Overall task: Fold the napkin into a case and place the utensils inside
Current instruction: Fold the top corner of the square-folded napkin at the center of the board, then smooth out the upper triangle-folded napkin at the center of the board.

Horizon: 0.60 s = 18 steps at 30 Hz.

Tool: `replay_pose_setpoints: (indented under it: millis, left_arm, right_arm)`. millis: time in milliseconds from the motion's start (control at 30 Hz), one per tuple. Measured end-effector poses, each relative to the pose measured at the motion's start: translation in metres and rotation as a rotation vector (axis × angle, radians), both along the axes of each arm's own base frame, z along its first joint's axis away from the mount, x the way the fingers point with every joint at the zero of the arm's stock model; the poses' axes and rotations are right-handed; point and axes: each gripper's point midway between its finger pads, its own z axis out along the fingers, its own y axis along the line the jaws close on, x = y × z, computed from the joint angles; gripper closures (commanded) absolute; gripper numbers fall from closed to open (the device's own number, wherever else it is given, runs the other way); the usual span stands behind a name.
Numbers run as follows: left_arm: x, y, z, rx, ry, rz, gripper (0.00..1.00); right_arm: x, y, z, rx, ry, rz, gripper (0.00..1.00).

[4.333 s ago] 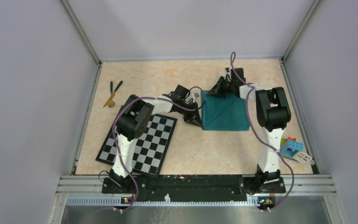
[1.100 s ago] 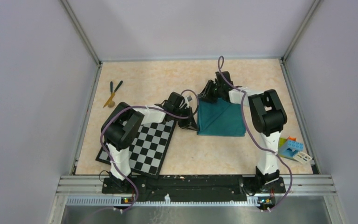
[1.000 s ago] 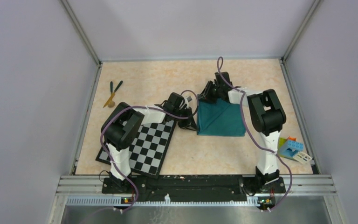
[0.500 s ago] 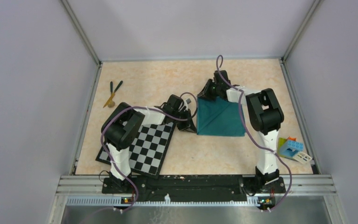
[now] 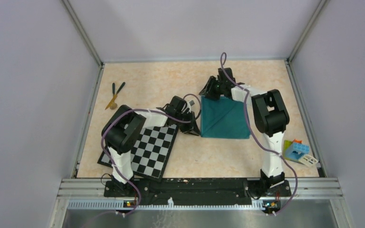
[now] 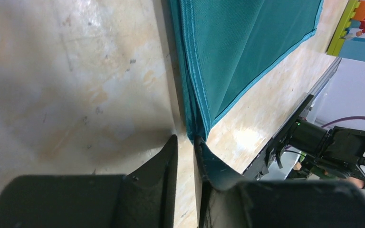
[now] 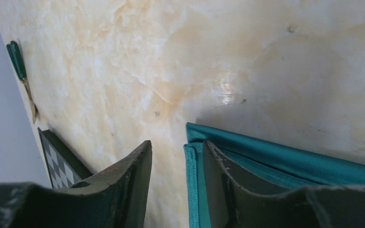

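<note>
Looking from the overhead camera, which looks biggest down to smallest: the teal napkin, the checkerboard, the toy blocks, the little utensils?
1. Checkerboard mat
2. Napkin
3. Toy blocks
4. Utensils, which are about as long as the blocks but far slimmer.

The napkin (image 6: 247,42) is finely woven, matt cloth; the table (image 7: 123,57) is glossy and marbled.
</note>
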Motion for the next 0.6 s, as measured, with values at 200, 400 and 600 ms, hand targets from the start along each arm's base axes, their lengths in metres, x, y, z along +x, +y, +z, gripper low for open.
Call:
replay_pose_setpoints:
  millis: [200,400,600]
  left_arm:
    - [0.0,0.014,0.013,0.026,0.0,0.014,0.73]
    - [0.008,0.017,0.044,-0.027,-0.042,0.011,0.87]
    - [0.027,-0.024,0.068,-0.154,-0.078,-0.083,0.93]
  right_arm:
    - [0.004,-0.013,0.044,0.024,-0.061,0.055,0.44]
    - [0.004,-0.068,0.097,0.096,-0.172,0.052,0.5]
    - [-0.001,-0.111,0.062,0.176,-0.126,0.042,0.59]
